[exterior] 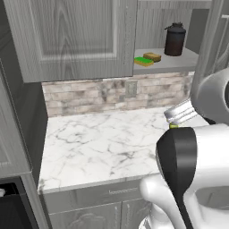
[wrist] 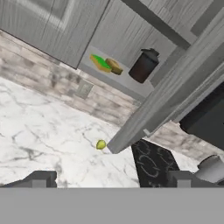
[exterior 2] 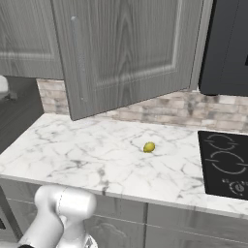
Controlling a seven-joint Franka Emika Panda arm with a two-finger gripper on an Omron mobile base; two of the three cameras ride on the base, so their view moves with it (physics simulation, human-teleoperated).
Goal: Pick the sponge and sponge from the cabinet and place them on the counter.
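On the pale shelf [exterior: 176,62] of the open grey cabinet [exterior: 71,36] lie both sponges. The flat green sponge [exterior: 143,61] [wrist: 100,62] rests touching the yellow-brown sponge [exterior: 152,56] [wrist: 115,66]. In the hand view my gripper [wrist: 110,180] is open, its dark fingertips [wrist: 40,179] far apart with nothing between them. It hangs over the white marble counter [exterior: 98,147] [wrist: 39,131], about level with the shelf or above it and away from the sponges.
A tall dark canister [exterior: 175,39] [wrist: 143,65] stands just right of the sponges. The cabinet's open door [exterior 2: 126,48] [wrist: 175,92] juts out over the counter. A small yellow-green ball [exterior 2: 149,147] [wrist: 101,144] lies on the marble. A black stovetop [exterior 2: 225,164] sits to the right.
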